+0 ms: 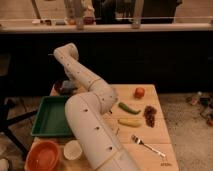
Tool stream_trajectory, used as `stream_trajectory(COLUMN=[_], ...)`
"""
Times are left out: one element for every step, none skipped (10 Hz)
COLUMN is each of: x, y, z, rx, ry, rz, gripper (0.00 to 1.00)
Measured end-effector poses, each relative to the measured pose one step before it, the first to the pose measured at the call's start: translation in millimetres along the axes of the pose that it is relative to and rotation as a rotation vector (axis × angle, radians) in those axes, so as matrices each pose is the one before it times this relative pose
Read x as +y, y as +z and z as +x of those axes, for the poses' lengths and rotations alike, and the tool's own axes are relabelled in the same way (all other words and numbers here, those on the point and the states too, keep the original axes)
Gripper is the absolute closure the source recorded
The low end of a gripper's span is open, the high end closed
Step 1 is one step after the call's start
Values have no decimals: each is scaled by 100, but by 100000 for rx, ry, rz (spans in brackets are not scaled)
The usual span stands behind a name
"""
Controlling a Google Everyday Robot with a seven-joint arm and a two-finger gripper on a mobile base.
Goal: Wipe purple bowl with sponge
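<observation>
The purple bowl (58,86) sits at the table's far left corner, mostly hidden behind my arm, with only its dark left rim showing. A bluish-grey block, apparently the sponge (69,90), shows at the bowl's right side, right under my arm's end. My arm rises from the bottom of the view, bends high at the back left and comes down onto the bowl. My gripper (66,88) is at the bowl, largely hidden by the wrist.
A green tray (41,120) lies in front of the bowl. An orange bowl (44,155) and a small white bowl (73,149) stand at the front left. A tomato (139,92), green pepper (128,107), banana (130,121), dark grapes (149,115) and fork (147,146) lie on the right.
</observation>
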Motion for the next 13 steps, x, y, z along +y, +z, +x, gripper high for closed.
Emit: stream_trajectory(x=[-45,-309,-660,-471,-43,824,436,792,506,257,-51,-216,-243], y=[-26,-114,-188,-151,-230,-173,-166,-69,-94,5,-16,3,3], z=[-41,-338,-977,-1207,-757,-314,29,343,657,579,223,222,520], rx=[60,23,-558,-743,-463,-165,-86,-145,329,502,200,403,732], ry=[-152,-1213,-2422,-2461,-1063,13,101,473,1123,1356,758,743,1140], rz=[41,302,782,695,848,21,358,65,-6,-46,149,299,441], gripper=[100,100,100,100,100,100,100,100,100,100,100,100,100])
